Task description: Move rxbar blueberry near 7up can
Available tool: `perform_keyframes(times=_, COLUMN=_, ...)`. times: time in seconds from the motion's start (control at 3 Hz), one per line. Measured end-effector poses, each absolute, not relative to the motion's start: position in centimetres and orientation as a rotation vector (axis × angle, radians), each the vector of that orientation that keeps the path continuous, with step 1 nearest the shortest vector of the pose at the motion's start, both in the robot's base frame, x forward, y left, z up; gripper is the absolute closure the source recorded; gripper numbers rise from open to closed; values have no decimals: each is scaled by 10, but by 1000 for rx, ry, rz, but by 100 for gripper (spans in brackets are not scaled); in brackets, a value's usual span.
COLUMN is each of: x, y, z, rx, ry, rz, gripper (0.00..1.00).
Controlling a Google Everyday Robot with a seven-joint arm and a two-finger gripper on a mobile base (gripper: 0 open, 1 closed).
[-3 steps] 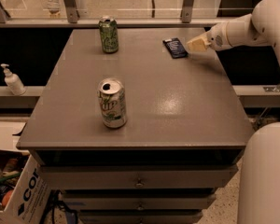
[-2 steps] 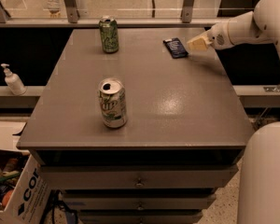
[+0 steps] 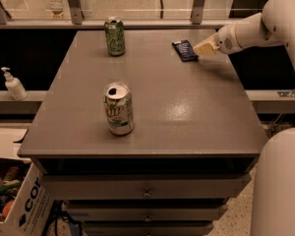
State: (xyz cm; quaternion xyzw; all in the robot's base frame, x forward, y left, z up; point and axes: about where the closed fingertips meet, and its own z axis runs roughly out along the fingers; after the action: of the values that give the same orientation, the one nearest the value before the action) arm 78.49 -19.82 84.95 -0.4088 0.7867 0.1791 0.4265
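Note:
The rxbar blueberry (image 3: 185,50), a flat dark navy bar with white print, lies on the grey table (image 3: 187,107) near its far right edge. The 7up can (image 3: 119,108), white-silver with green lettering and an opened top, stands upright in the table's front-left middle. My gripper (image 3: 201,50) reaches in from the right on a white arm. Its tan tips sit at the bar's right edge, touching or nearly touching it.
An all-green can (image 3: 115,36) stands upright at the table's far left. A white pump bottle (image 3: 13,84) sits on a ledge to the left. A cardboard box (image 3: 19,205) is on the floor at lower left. A white robot part (image 3: 280,186) fills the lower right corner.
The gripper has shifted slightly left toward the bar's right edge. The bar and both cans have not moved.

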Motion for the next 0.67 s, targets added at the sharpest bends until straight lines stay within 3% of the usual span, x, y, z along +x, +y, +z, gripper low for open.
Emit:
perform_keyframes(times=0.33, x=785, y=-197, z=846, rx=-1030, ry=1962, rz=438, gripper=13)
perform_keyframes(times=0.67, x=788, y=-198, z=841, rx=-1022, ry=1966, rz=430, gripper=0)
